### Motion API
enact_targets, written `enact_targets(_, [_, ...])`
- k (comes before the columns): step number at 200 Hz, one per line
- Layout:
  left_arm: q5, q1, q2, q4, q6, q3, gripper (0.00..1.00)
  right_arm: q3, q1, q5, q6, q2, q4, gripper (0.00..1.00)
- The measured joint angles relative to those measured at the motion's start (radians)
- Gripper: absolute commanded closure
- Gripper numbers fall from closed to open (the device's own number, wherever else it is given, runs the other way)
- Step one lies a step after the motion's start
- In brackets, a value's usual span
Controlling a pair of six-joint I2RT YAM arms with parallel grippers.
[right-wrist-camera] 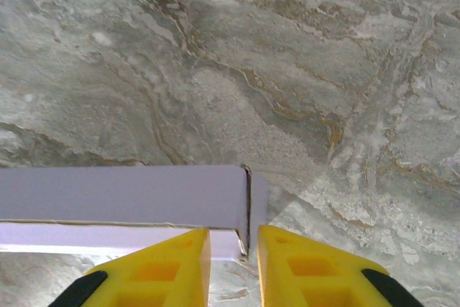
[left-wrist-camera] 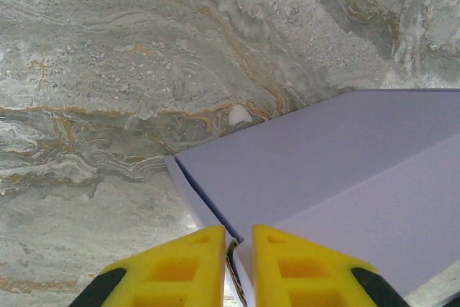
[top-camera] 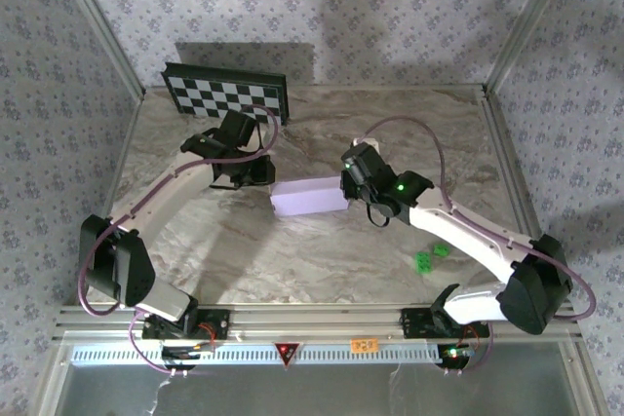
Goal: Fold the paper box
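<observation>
Centre table point(top-camera: 292, 260), on the marble-patterned top, lies the paper box point(top-camera: 310, 197), a pale-lavender closed flat block set between the two grippers. The overhead view alone gives the whole layout. The left arm rises from its base at the near left, elbows out toward the left edge and reaches in to the box's left end. The right arm rises from the near right, elbows out wide and slants its white forearm up to the box's right end. That view also takes in a checkerboard panel point(top-camera: 226, 94) propped against the back wall and two small green pieces point(top-camera: 429, 258) lying near the right forearm. What it hides, the wrist cameras supply. On the left wrist, the left gripper point(left-wrist-camera: 238, 239) has its yellow fingers point(left-wrist-camera: 176, 267) drawn almost together with the thin cardboard end wall of the box point(left-wrist-camera: 338, 170) between them, seemingly pinched. On the right wrist, the right gripper point(right-wrist-camera: 233, 239) straddles the corner of the box point(right-wrist-camera: 122, 195) with its fingers point(right-wrist-camera: 316, 271) a little apart; a sliver of space shows beside the cardboard, so it grips nothing.
</observation>
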Motion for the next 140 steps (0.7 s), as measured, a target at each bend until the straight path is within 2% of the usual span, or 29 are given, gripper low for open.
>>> enact_targets(39, [0.0, 0.0, -0.001, 0.005, -0.008, -0.008, 0.82, 0.074, -0.004, -0.036, -0.003, 0.002, -0.014, 0.78])
enact_targets(80, [0.0, 0.0, -0.001, 0.005, -0.011, -0.008, 0.83, 0.167, -0.022, -0.107, -0.011, 0.078, -0.015, 0.84])
enact_targets(140, [0.0, 0.0, -0.001, 0.006, -0.011, -0.014, 0.83, 0.089, -0.042, -0.18, 0.0, 0.133, 0.006, 0.87])
